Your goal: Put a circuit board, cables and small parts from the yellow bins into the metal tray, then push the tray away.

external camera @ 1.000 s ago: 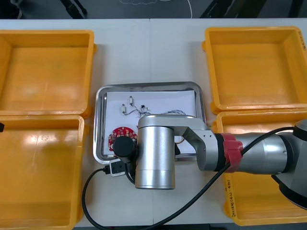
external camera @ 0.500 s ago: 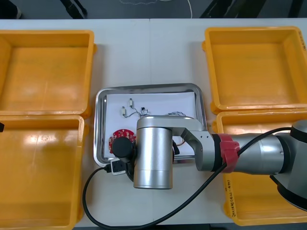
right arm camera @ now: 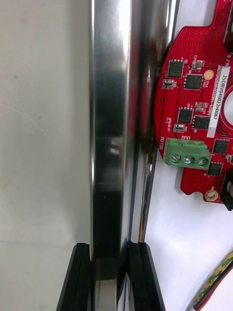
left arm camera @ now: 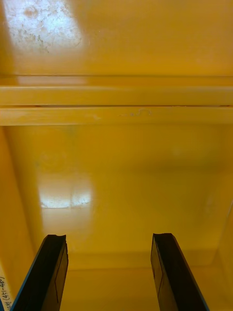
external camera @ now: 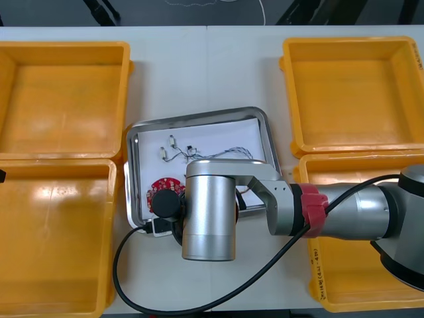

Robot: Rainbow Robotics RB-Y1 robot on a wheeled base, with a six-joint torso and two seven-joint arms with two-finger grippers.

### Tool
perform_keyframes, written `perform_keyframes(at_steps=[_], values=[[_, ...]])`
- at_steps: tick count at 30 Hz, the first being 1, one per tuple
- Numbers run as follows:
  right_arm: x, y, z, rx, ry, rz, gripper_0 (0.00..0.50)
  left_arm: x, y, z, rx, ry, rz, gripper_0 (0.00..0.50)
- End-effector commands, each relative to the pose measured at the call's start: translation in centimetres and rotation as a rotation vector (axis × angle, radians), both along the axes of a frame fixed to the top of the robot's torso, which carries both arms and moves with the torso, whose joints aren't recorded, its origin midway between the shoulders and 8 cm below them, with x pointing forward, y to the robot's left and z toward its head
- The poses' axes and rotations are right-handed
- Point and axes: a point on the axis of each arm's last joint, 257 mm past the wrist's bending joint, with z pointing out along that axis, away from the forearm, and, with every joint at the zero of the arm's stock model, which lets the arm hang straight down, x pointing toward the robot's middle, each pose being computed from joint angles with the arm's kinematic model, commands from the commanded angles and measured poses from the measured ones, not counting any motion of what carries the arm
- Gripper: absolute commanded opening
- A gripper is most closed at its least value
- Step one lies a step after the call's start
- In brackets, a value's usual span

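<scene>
The metal tray (external camera: 199, 118), white inside, lies skewed between the bins. It holds a round red circuit board (external camera: 159, 187), thin cables (external camera: 225, 154) and small metal parts (external camera: 168, 146). My right arm (external camera: 209, 212) reaches over the tray's near edge and hides it. In the right wrist view my right gripper (right arm camera: 109, 252) is shut on the tray's shiny rim (right arm camera: 109, 121), one finger on each side. The circuit board (right arm camera: 194, 112) lies just inside the rim, and a red and yellow cable (right arm camera: 216, 282) shows near the fingers. My left gripper (left arm camera: 109, 243) hangs open over a yellow bin's floor (left arm camera: 116, 170).
Two yellow bins stand at the left (external camera: 63, 99) (external camera: 53, 238) and two at the right (external camera: 351, 93) (external camera: 358, 265). The arm's black lead (external camera: 126, 278) loops over the table near its front edge. Bare table lies beyond the tray's far rim.
My right gripper has closed on the tray's near rim. The tray has slid a little to the left and turned, so its far edge now slants.
</scene>
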Motion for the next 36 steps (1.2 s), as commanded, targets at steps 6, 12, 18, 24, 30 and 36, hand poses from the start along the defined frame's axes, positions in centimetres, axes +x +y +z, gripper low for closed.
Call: perform_keyframes(at_steps=[6,12,18,24,30,36], values=[[2.2,1.2,4.2,0.045,-0.051,-0.063,0.000,-0.2,1.4,1.6,0.071,-0.024,-0.046,0.500],[3.1,1.4,5.5,0.069,-0.068,-0.094,0.000,-0.2,1.4,1.6,0.071,-0.024,-0.046,0.500],[4.1,1.4,6.3,0.075,-0.105,-0.101,0.000,-0.2,1.4,1.6,0.071,-0.024,-0.046,0.500],[5.7,1.0,7.1,0.079,-0.128,-0.132,0.000,-0.2,1.4,1.6,0.071,-0.024,-0.046,0.500],[7.1,1.3,7.8,0.086,-0.152,-0.144,0.000,-0.2,1.4,1.6,0.071,-0.024,-0.046,0.500],[8.5,2.0,8.3,0.105,-0.167,-0.156,0.000,-0.2,1.4,1.6,0.071,-0.024,-0.046,0.500]])
